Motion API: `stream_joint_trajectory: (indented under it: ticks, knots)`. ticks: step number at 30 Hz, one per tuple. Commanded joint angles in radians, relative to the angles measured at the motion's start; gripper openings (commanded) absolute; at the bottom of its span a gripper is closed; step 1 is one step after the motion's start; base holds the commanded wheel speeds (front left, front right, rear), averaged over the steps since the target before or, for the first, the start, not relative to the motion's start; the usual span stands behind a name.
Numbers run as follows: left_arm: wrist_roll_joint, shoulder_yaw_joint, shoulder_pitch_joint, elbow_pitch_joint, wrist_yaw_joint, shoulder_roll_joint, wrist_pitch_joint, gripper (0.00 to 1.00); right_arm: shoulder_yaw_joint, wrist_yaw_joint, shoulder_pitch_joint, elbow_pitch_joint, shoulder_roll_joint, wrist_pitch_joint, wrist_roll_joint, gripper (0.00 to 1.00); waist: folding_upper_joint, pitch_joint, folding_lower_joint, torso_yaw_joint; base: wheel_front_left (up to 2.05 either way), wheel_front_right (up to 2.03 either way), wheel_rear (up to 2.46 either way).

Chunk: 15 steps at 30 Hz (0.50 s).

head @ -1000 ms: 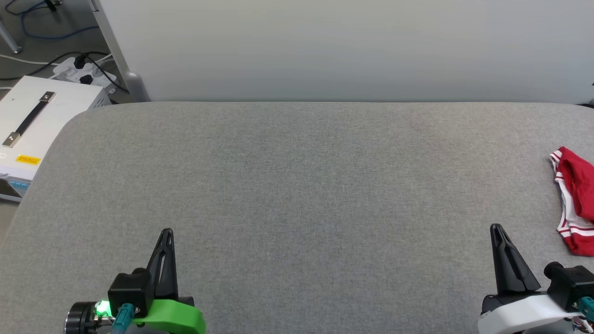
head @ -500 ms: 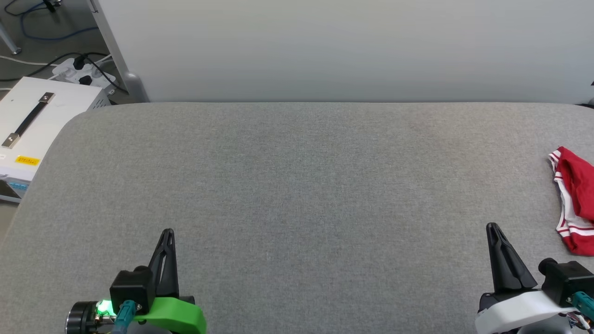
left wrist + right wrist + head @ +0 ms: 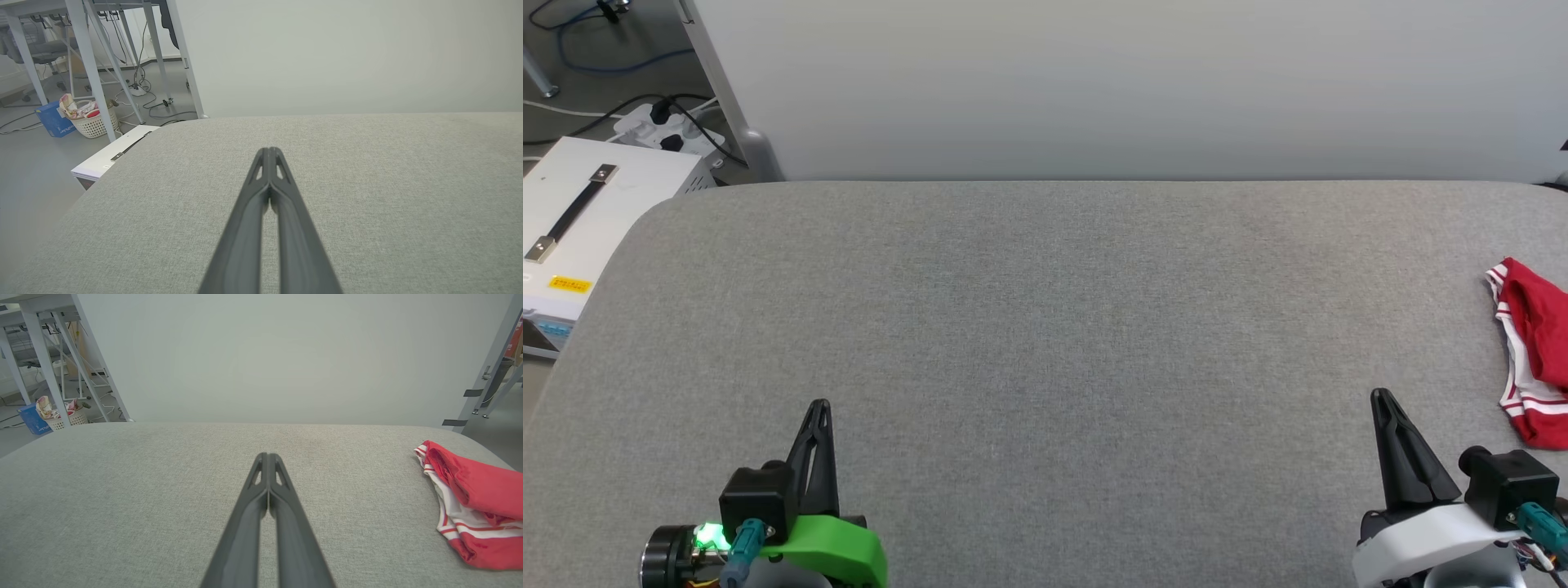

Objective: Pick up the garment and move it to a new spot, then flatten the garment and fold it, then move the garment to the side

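light: bright, even, diffuse | shadows: faint | focus: sharp | wrist views: wide-angle edge bending

Jaws together, grey table (image 3: 122, 498), folded red garment (image 3: 478, 488) apart

Lab: floor cables (image 3: 613, 65), pwr strip (image 3: 658, 124)

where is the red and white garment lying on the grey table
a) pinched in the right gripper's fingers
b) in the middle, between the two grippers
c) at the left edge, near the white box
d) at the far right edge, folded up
d: the garment lies folded at the right edge of the table, beyond the shut right gripper, which holds nothing.
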Motion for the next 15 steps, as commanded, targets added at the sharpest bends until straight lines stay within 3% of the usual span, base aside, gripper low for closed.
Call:
stream_joint_trajectory:
  ticks: [1,15]
  knots:
    - [0.009,0.003,-0.019,-0.005,-0.005,-0.005,0.005,0.0,0.002,0.0,-0.02,0.0,0.002,0.008,-0.011,0.0,-0.0001,0.0,0.0,0.0,0.0,0.0,0.0]
    - [0.019,0.008,-0.029,-0.008,-0.006,-0.013,0.033,0.0,0.004,0.0,-0.033,0.0,0.008,0.037,-0.039,0.0,-0.0001,-0.001,0.0,-0.003,0.0,0.0,0.0]
